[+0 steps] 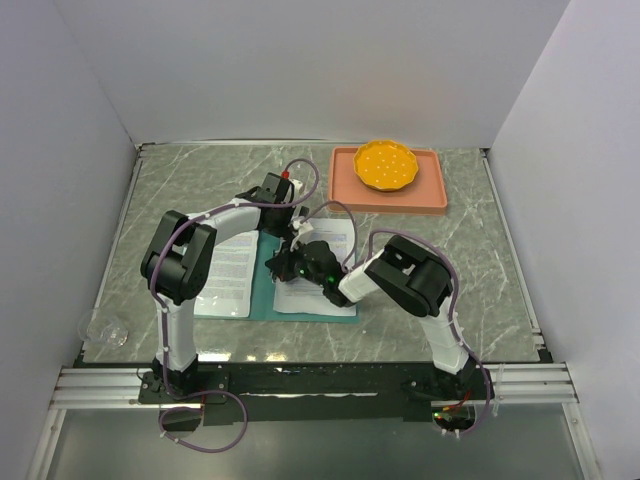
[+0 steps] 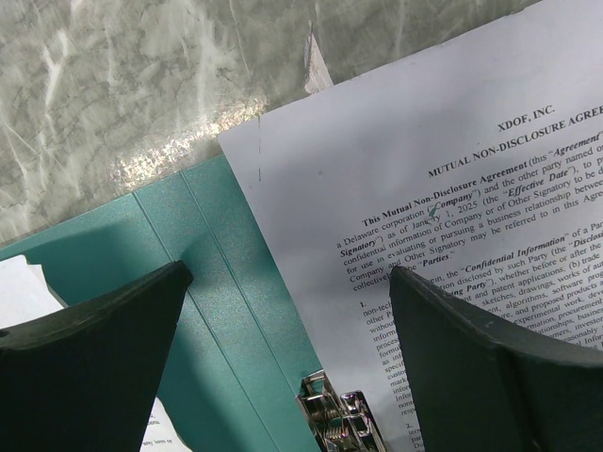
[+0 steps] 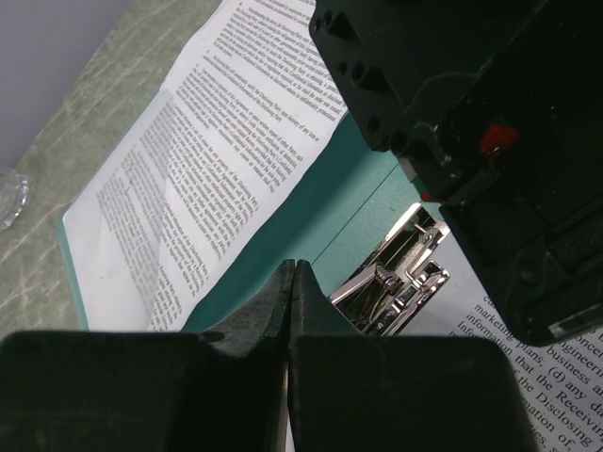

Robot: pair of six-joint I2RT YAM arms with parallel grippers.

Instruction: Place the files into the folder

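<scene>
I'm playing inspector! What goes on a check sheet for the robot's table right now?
Surface: grey-green marbled table, flat.
Job's things: teal folder lies open; printed paper sheets lie on both halves; metal clip at its middle.
Clutter: pink tray holding a yellow dish at the far side; clear glass thing near the left corner.
Grippers: left gripper open over the folder; right gripper shut, holding nothing, beside the clip.
Cables: purple cables loop along both arms.
Surroundings: white walls on three sides.
</scene>
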